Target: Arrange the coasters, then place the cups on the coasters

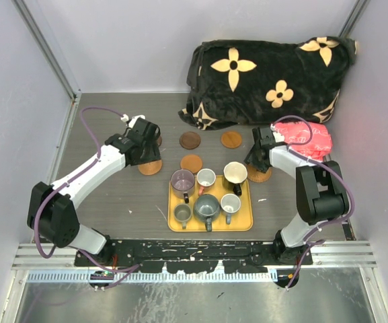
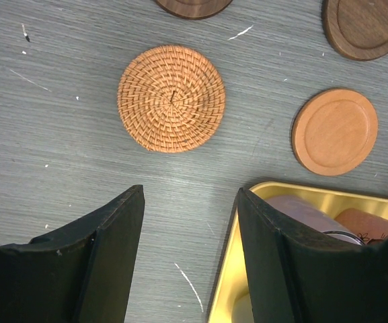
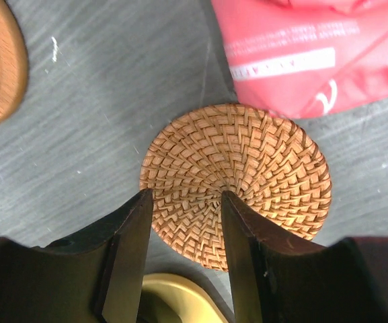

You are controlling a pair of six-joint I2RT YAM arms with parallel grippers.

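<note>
Six cups stand in the yellow tray [image 1: 244, 225]: purple [image 1: 182, 180], white-and-pink [image 1: 206, 178], black-and-cream [image 1: 235, 173], two grey [image 1: 206, 207] [image 1: 230, 203] and olive [image 1: 182, 214]. Coasters lie on the table: dark brown [image 1: 190, 140], orange-brown [image 1: 231, 139], brown [image 1: 191, 163], and wicker at left [image 1: 150, 167] and right [image 1: 261, 176]. My left gripper [image 1: 144, 145] [image 2: 190, 202] is open and empty, short of the left wicker coaster [image 2: 171, 98]. My right gripper [image 1: 255, 160] [image 3: 185, 195] hangs open, its fingers over the near edge of the right wicker coaster [image 3: 247, 161].
A black blanket with tan flowers [image 1: 267, 74] fills the back right. A red packet [image 1: 308, 138] [image 3: 315, 47] lies right behind the right wicker coaster. The tray's rim [image 2: 241, 269] [image 3: 180, 296] is close beside both grippers. Walls enclose the table on three sides.
</note>
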